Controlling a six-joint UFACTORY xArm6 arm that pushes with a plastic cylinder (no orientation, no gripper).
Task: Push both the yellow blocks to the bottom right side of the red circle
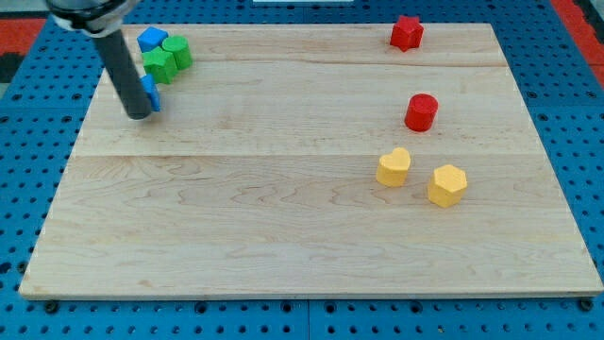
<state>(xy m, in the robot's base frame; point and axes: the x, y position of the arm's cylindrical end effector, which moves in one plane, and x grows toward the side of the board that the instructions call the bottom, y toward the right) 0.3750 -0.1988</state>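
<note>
The red circle [421, 111] stands at the view's right on the wooden board [283, 217]. A yellow heart-shaped block [394, 167] lies just below and left of it. A yellow hexagon block [446, 185] lies below and right of the circle, close beside the heart. My tip [138, 115] is far away at the view's upper left, touching a blue block [151, 93] that the rod partly hides.
A red star block [407, 32] sits at the view's top right. A blue block [151, 40] and two green blocks [160, 64] [177, 51] cluster at the top left, near my tip. The board's edges meet blue pegboard.
</note>
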